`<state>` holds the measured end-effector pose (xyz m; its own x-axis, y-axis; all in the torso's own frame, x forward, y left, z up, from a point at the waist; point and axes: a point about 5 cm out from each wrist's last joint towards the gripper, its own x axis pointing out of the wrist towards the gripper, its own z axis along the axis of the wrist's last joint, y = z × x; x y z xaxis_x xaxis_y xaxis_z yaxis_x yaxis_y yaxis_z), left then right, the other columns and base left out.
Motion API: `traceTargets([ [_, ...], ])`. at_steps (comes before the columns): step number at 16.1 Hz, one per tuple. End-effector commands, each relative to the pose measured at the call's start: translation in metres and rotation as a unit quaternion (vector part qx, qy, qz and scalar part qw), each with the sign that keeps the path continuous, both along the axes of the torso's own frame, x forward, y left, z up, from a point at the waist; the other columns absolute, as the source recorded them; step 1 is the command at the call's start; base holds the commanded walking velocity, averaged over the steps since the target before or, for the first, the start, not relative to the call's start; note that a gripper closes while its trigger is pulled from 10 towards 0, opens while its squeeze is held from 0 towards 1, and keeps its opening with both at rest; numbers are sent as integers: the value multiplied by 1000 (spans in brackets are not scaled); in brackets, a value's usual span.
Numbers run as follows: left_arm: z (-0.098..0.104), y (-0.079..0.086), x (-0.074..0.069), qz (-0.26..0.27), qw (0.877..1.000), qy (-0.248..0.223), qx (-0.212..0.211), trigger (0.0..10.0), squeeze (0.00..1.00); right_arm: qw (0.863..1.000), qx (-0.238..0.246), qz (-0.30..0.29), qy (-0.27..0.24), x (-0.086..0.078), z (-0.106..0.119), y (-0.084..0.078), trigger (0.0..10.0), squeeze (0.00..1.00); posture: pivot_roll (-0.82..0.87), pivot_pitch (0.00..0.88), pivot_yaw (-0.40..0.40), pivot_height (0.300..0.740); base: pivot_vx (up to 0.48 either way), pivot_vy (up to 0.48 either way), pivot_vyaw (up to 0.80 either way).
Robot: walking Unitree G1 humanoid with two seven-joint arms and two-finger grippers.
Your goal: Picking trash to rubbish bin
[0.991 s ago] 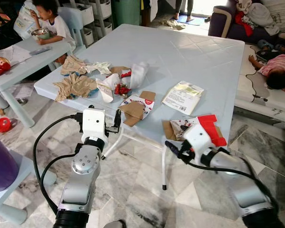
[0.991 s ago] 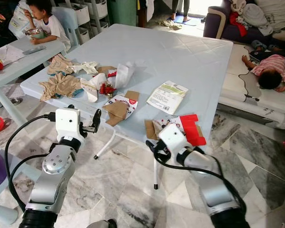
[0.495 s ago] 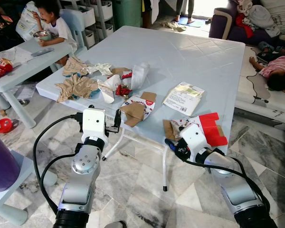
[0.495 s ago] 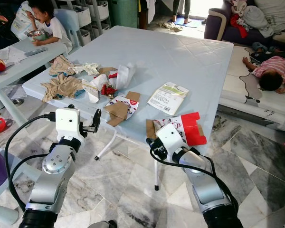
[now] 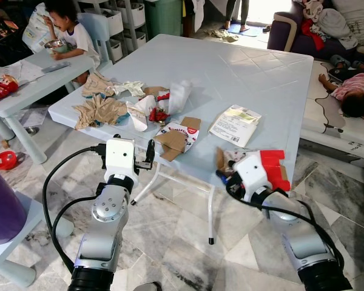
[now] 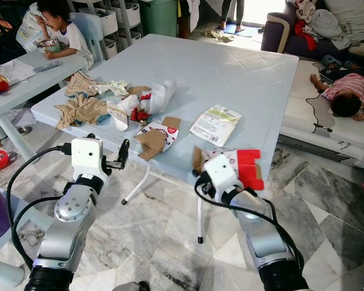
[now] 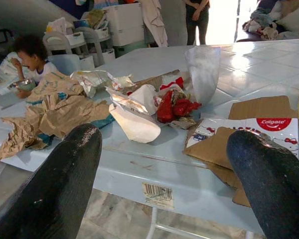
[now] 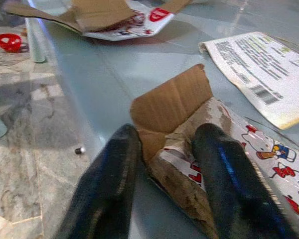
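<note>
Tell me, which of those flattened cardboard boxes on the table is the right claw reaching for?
The red-ended cartoon-print box at the table's near edge. The right gripper has a finger on either side of its torn brown flap. The Colgate box lies further left, nearer the left gripper.

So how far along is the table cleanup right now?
Nothing looks binned yet. In hand: the right gripper has its open fingers around the edge of the torn cartoon-print box at the table's near corner. Left: crumpled brown paper, the Colgate box and the printed leaflet. The left gripper hovers open, short of the table.
</note>
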<state>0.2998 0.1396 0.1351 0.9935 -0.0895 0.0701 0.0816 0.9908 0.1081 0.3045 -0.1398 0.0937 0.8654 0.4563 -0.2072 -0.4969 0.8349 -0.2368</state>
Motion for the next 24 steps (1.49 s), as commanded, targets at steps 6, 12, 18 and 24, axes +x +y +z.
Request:
traceTargets([
  [6, 1, 1, 1, 1, 1000, -2, 0, 10000, 0, 1000, 22, -19, 1, 3, 1, -4, 0, 0, -42, 39, 28, 740, 0, 0, 0],
  [12, 2, 1, 1, 3, 1000, -2, -1, 10000, 0, 999, 34, -23, 0, 4, 2, -5, 0, 0, -42, 41, 26, 740, 0, 0, 0],
  [18, -6, 1, 20, 4, 999, 34, -22, 10000, 0, 988, 116, -56, -81, 11, 44, -9, 0, 0, -68, 51, 24, 740, 0, 0, 0],
  [24, -19, -37, 51, -68, 993, 91, -41, 10000, 0, 984, 127, -51, -111, -4, 75, -8, 0, 0, -148, 77, 38, 740, 0, 0, 0],
])
